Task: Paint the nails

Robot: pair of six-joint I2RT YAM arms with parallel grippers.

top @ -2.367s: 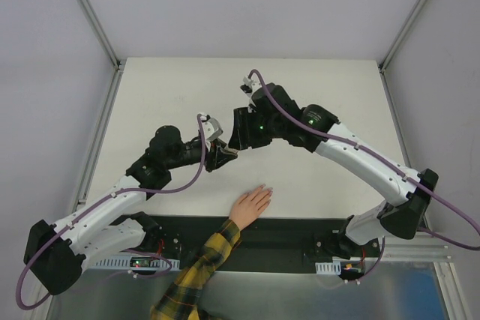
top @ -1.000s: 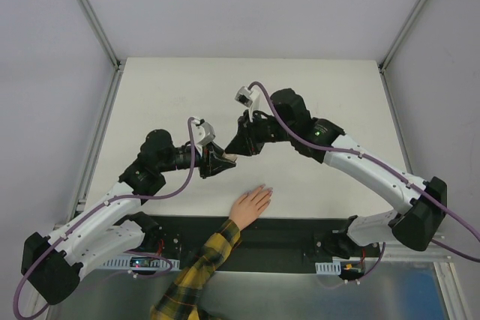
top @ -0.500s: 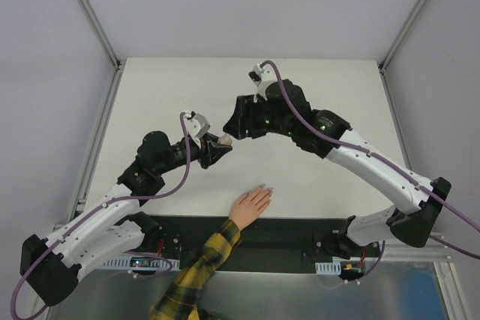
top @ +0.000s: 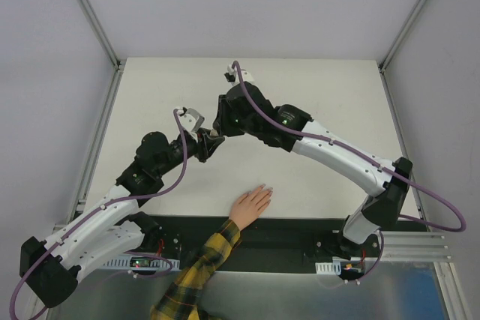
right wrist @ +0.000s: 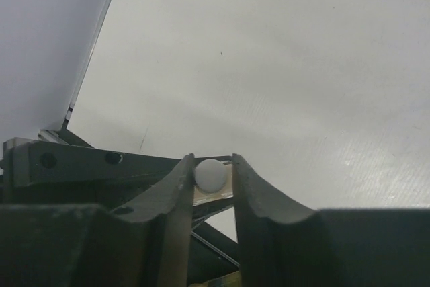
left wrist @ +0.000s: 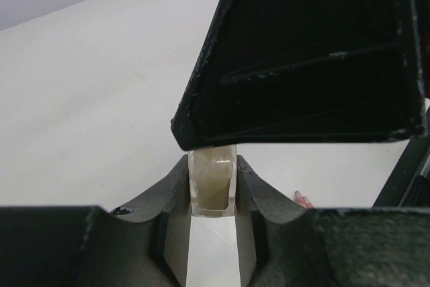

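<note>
Pale nails (top: pixel 268 189) well apart from left gripper (top: pixel 214 142)

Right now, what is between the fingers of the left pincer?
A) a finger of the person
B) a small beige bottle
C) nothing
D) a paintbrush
B: the left wrist view shows the left pincer closed on the small beige bottle, with one finger against each of its sides.

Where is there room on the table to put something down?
Bare table at the far right corner, the far left corner, and near right between the hand and right arm. Crowded in the middle, where the left gripper and right gripper meet.
</note>
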